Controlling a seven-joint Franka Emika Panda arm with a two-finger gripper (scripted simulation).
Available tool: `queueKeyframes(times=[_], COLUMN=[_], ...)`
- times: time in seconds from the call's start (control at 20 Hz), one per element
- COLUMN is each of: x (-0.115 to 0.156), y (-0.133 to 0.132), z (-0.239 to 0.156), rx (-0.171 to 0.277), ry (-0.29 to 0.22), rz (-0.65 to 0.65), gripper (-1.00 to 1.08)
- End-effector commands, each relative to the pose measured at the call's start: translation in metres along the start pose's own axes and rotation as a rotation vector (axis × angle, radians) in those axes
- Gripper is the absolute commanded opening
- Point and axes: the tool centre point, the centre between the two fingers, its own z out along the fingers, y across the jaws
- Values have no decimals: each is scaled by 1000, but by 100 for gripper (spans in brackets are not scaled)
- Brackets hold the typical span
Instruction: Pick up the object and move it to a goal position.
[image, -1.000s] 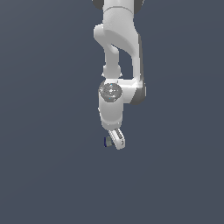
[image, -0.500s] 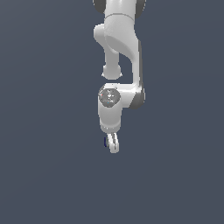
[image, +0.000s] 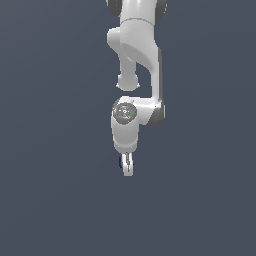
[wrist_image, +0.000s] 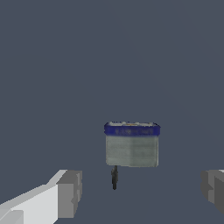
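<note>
From the exterior view, the arm (image: 137, 65) hangs straight down over a plain grey floor (image: 50, 200), its wrist turned so the gripper (image: 128, 169) is seen edge-on. That angle makes the two fingers overlap into one pale stub, so the gap between them cannot be read here. A sliver of dark blue just beside the fingers, toward the exterior view's left, is the object (image: 120, 161); it sits level with the fingers and very close to them, though I can't tell from here whether it touches.

The wrist view settles more. The object (wrist_image: 131, 144) is a small greyish block with a dark blue band along one edge and a thin dark line beyond the opposite edge. The fingertips (wrist_image: 70, 193) stand wide apart on either side, neither pad meeting the block, so the jaws are spread and holding nothing. I'd judge the hand is lined up this way to straddle the block before closing.

No container is visible in either view.
</note>
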Motion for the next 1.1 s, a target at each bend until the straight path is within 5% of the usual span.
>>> queueKeyframes(times=[0.0,0.8,0.85,1.05], x=[0,0,0,0], y=[0,0,0,0], z=[0,50,50,50], rx=[0,0,0,0], ry=[0,0,0,0], rz=[0,5,5,5], gripper=[100,100,-100,-100])
